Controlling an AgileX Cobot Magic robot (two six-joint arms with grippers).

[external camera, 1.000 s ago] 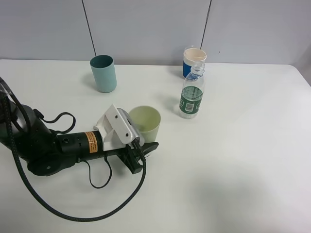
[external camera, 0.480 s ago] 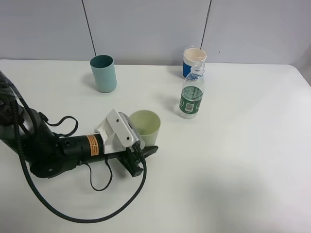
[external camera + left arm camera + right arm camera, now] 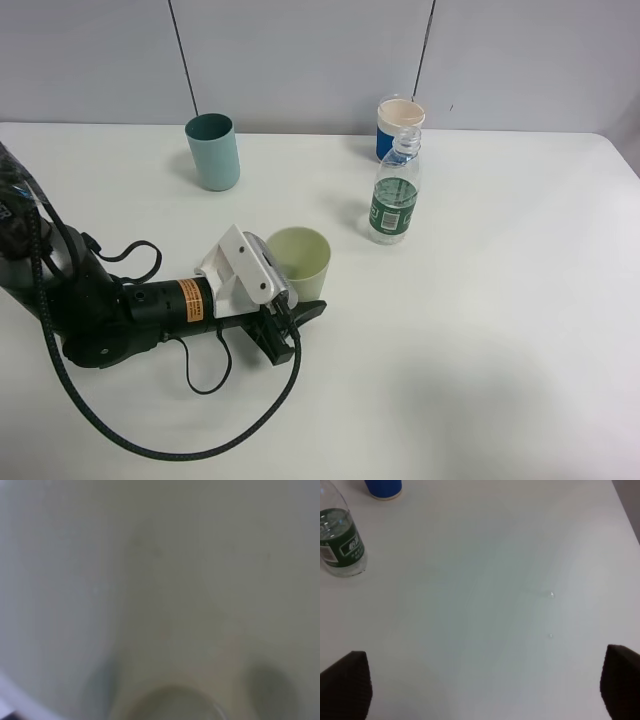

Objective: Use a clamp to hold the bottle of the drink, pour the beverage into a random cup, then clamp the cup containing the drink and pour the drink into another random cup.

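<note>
Backdrop: a pale grey panelled wall with dark seams stands behind a white desk (image 3: 480,330).
Left arm: it lies low across the near left of the desk in the exterior view, black with an orange label and a white wrist bracket, with black cable looping around it.
Left gripper (image 3: 290,322): it sits just beside the pale yellow-green cup (image 3: 299,262), on the cup's near side; its black fingers are closed on the cup, and they are around it rather than beside it.
Pale yellow-green cup: upright near the middle of the desk, open mouth up; the left wrist view is filled by a blurred pale green surface, too close to read.
Bottle (image 3: 395,198): upright to the right of that cup and apart from it, clear with a dark green label band.
Blue cup (image 3: 397,125): just behind the bottle, near the wall, with a cream rim.
Teal cup (image 3: 213,151): upright at the far left, well apart from the others.
Right gripper (image 3: 485,685): its dark fingers stand wide apart over bare desk, holding nothing; the bottle and blue cup show at the edge of its wrist view.
</note>
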